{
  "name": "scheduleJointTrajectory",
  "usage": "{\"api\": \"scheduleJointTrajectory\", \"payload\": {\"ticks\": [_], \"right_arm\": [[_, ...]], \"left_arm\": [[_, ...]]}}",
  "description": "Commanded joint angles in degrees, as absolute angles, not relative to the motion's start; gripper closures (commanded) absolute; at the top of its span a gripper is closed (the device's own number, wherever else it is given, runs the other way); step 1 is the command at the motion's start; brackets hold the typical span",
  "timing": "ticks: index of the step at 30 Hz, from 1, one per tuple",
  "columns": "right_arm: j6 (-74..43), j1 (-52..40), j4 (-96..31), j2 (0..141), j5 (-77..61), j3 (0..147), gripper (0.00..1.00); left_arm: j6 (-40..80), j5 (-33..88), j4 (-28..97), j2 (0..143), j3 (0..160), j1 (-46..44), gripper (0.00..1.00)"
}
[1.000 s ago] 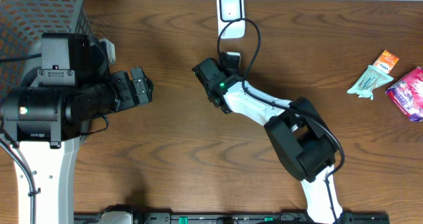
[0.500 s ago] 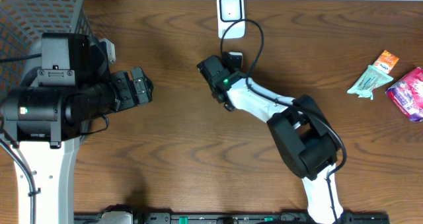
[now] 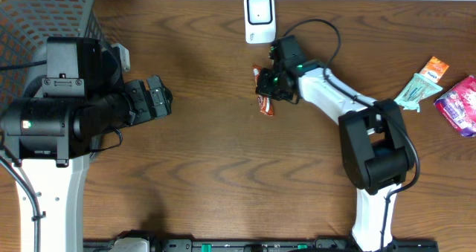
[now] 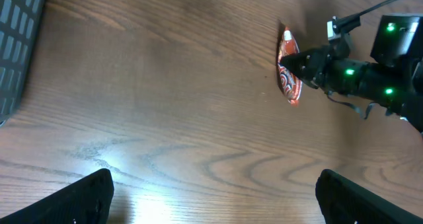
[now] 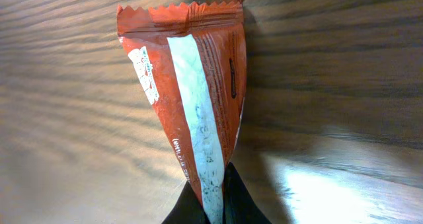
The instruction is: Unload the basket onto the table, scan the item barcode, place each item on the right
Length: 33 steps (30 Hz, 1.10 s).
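Note:
The item is an orange-red snack packet (image 3: 265, 103) with a white seam strip (image 5: 195, 98). It lies left of the right arm, below the white scanner (image 3: 259, 18). My right gripper (image 3: 272, 87) is shut on the middle of the packet (image 5: 192, 85), its dark fingertips (image 5: 244, 204) pinching the seam. In the left wrist view the packet (image 4: 289, 78) stands on edge against the right gripper (image 4: 310, 69). No barcode shows on the faces in view. My left gripper (image 3: 160, 96) hangs open and empty at the left, its fingertips (image 4: 86, 197) wide apart over bare wood.
A wire basket (image 3: 37, 21) fills the top-left corner behind the left arm. At the far right lie a green packet (image 3: 416, 91), a small orange item (image 3: 435, 68) and a pink pack (image 3: 461, 103). A black cable (image 3: 320, 25) loops off the right wrist.
My right gripper has closed on the packet. The right arm has swung its elbow to the right, and the packet now shows beside the gripper. The left arm has not moved.

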<state>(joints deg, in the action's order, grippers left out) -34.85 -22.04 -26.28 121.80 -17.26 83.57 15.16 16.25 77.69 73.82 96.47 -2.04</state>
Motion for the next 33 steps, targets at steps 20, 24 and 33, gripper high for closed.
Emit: {"api": "scheduleJointTrajectory", "payload": {"ticks": [20, 24, 33], "right_arm": [[-40.14, -5.76, -0.21, 120.77, -51.22, 61.28, 0.61], [-38.44, -5.28, -0.32, 118.39, -53.56, 61.6, 0.41], [-33.52, -6.81, -6.04, 102.1, -40.88, 61.65, 0.38]], "left_arm": [[14.61, 16.47, 77.69, 73.84, 97.41, -2.22, 0.02], [14.61, 16.47, 77.69, 73.84, 97.41, -2.22, 0.02], [14.61, 16.47, 77.69, 73.84, 97.41, -2.22, 0.02]]}}
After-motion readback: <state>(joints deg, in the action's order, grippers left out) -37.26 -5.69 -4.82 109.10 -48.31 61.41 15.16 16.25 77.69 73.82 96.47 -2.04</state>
